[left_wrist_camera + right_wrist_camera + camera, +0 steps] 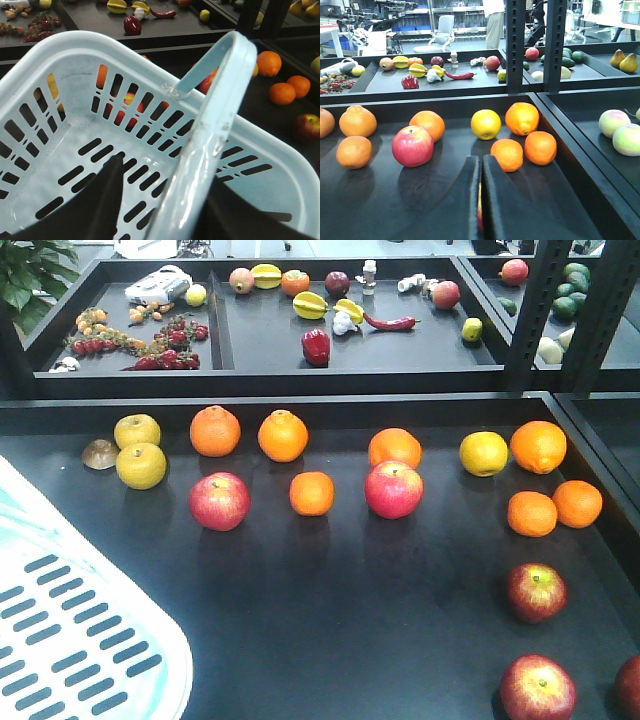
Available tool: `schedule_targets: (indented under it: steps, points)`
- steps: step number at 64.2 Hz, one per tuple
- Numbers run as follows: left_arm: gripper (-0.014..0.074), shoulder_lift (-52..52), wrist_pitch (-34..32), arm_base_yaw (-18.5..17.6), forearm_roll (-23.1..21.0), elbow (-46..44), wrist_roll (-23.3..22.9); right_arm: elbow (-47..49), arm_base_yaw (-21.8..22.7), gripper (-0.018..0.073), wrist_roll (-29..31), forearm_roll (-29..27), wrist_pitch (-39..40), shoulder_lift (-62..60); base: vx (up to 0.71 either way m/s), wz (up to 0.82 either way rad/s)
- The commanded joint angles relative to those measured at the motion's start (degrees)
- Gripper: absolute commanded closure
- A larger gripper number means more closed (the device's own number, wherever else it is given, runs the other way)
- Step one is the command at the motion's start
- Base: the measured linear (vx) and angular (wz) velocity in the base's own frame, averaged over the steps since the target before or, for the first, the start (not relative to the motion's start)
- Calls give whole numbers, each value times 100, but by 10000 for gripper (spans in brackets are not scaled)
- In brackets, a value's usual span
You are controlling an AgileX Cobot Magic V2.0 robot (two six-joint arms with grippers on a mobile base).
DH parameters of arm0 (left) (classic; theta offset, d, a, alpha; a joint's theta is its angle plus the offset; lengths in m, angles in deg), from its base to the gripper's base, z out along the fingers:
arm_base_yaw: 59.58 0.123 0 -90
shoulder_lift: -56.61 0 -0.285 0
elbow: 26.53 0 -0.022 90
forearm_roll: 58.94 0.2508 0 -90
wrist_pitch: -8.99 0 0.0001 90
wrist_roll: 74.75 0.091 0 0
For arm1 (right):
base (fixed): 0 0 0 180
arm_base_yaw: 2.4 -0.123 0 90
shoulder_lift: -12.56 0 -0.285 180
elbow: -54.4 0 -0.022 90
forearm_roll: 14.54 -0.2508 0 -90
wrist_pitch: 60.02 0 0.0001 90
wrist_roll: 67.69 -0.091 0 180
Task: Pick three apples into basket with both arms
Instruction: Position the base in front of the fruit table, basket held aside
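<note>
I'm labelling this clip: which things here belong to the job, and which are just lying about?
Job: apples, basket.
Lying about: oranges, yellow fruits, back-tray produce.

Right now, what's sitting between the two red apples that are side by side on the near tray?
One small orange lies between the left apple and the right apple, touching neither. The exterior front-facing view shows it.

Half the basket [120,575] off-frame — corner apple [630,687] likewise.
</note>
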Motion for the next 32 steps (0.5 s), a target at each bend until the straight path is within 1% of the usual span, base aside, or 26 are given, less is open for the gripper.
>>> schedule_targets:
  steps: [1,32]
  points:
    - [602,51,-578,-18,-10,-152,-76,-77,28,564,38,38,411,-66,3,0]
    - [602,51,-578,-18,-10,-152,-76,-77,28,564,38,38,411,-66,1,0]
